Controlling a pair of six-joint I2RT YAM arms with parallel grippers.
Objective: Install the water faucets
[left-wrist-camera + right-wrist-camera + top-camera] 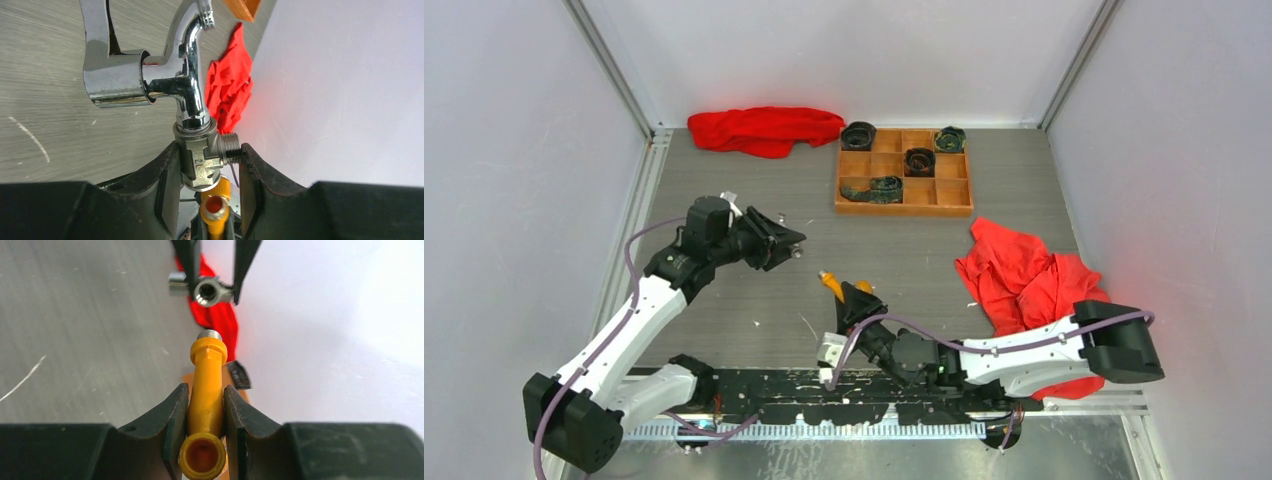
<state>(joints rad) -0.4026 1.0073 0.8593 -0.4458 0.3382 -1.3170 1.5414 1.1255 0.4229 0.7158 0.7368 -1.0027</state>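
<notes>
Chrome faucet (192,95) was pinched at its fitting by the left gripper (208,155), up off the table (904,255) | orange-yellow faucet (205,360) sat clamped in the right gripper (205,392), long axis straight ahead | threaded tip (209,334) aimed at chrome's open socket (206,291), near, not touching

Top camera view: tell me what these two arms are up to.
Each arm holds one faucet piece. The left gripper is shut on the silver faucet at its valve body. The right gripper is shut on the orange-yellow spout. The two pieces face each other, the spout's threaded end aimed at the silver faucet's open port. There is a gap between them, so they are not yet joined.
</notes>
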